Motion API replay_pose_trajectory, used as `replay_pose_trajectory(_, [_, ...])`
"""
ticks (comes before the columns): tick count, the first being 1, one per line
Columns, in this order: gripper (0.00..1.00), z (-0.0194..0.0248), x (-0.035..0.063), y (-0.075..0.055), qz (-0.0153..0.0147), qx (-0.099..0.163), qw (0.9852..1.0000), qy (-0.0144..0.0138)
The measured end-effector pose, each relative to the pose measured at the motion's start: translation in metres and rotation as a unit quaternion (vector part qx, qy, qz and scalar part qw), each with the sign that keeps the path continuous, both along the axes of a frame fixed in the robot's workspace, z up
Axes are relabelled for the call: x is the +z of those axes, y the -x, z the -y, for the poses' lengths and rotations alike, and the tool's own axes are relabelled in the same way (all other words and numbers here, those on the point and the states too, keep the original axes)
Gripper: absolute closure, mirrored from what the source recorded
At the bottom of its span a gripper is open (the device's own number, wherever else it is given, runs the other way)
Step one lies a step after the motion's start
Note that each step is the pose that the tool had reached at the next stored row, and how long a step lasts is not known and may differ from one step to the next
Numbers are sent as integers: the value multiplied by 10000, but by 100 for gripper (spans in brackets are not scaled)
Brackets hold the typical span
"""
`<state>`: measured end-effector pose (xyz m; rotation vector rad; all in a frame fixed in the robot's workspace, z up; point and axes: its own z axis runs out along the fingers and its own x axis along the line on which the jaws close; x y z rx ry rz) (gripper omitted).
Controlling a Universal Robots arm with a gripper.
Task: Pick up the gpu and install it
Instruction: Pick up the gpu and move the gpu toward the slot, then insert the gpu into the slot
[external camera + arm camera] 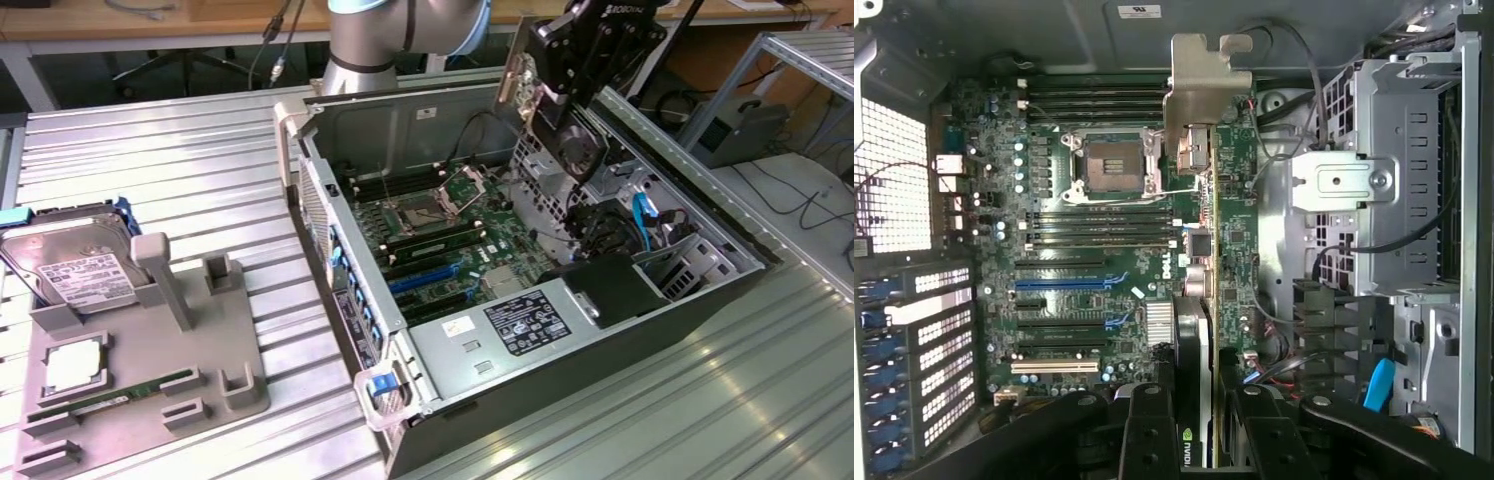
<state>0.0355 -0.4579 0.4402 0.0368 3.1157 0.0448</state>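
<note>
a: what sat at the exterior view's left?
b: a grey holder (147,420), with a hard drive (80,270) at its far end and a memory stick (114,397) lying in a slot.
a: and the middle?
b: an open computer case (400,120), its motherboard (441,230) exposed.
a: where was the gpu?
b: the gpu (518,85) hung above the case, toward the exterior view's right, clear of the board. the gripper (567,100) had it. in the wrist view the fingers (1149,430) were clamped on its two faces, with the silver bracket (1199,90) at the end away from them.
</note>
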Motion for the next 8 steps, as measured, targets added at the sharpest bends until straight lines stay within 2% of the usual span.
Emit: replay_pose_trajectory(8, [73,0,0,-5,0,0,10000,0])
